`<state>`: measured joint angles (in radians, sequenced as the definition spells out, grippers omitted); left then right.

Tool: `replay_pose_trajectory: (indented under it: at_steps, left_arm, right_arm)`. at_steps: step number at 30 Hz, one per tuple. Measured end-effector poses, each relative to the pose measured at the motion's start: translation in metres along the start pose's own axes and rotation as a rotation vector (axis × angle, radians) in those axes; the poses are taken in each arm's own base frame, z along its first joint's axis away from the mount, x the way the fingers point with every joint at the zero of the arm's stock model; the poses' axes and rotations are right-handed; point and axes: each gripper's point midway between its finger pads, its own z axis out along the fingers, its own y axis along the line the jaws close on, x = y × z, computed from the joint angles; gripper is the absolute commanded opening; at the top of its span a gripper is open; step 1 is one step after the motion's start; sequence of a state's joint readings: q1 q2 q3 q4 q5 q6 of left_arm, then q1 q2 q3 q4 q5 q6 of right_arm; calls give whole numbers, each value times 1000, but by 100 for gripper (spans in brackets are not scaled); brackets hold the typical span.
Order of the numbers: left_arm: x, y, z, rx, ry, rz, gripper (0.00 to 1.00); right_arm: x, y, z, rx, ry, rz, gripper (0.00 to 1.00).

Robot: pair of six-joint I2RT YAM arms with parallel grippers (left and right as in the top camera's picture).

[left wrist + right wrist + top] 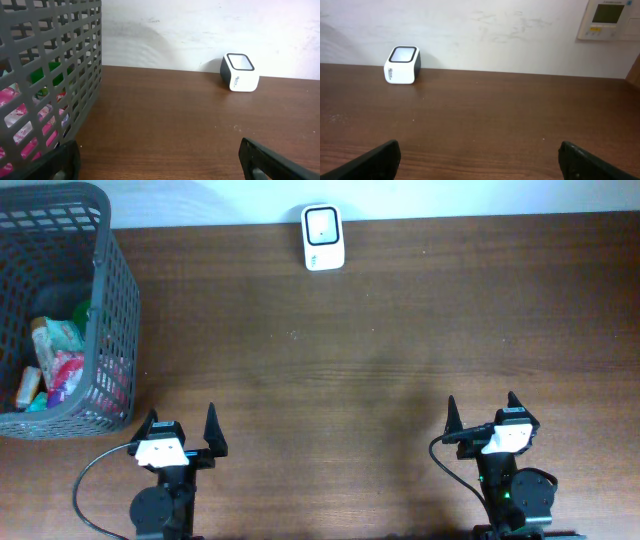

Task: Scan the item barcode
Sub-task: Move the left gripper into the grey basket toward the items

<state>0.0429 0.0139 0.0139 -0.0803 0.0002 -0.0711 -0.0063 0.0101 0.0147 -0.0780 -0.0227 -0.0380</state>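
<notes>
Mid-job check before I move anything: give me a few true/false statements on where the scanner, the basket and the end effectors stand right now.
1. The scanner stands at the far edge of the table, by the wall. True.
2. The basket holds packaged items. True.
3. The left end effector grips an item. False: it is open and empty, and so is the right end effector.
4. An item lies in front of the scanner, ready to scan. False: no item shows outside the basket.
5. The basket sits on the right arm's side. False: it is at the left edge, beside the left arm.
</notes>
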Motion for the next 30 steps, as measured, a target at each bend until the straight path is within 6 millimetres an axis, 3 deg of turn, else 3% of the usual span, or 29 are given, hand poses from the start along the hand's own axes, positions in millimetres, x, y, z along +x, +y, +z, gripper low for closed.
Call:
replay_pose_trajectory:
  at_steps: [11,14,16,18,20,23,26,28,30]
  left_arm:
    - [0,0,0,0,0,0,99]
    - [-16,-15,-1,89,-67,-24,99]
    - [-44,-47,-10,277,-177,-24,99]
    - [-87,-65,-29,384,-361,1,99]
    - [-152,-73,-71,434,-667,46,99]
    - [-186,-56,-85,334,-762,-2,99]
    - [-255,-43,-107,210,-849,38,99]
    - [-303,-42,-105,147,-823,100,99]
    - [-317,-41,-83,120,-763,128,99]
  right_arm:
    - [0,0,0,0,0,0,99]
    - [0,0,0,0,0,-1,99]
    - [0,0,0,0,0,-1,99]
    - [0,0,0,0,-1,0,99]
    - [0,0,0,0,0,0,99]
    - [0,0,0,0,1,0,99]
    - [0,0,0,0,2,-1,99]
    - [0,0,0,0,2,0,99]
    - [0,0,0,0,2,-1,99]
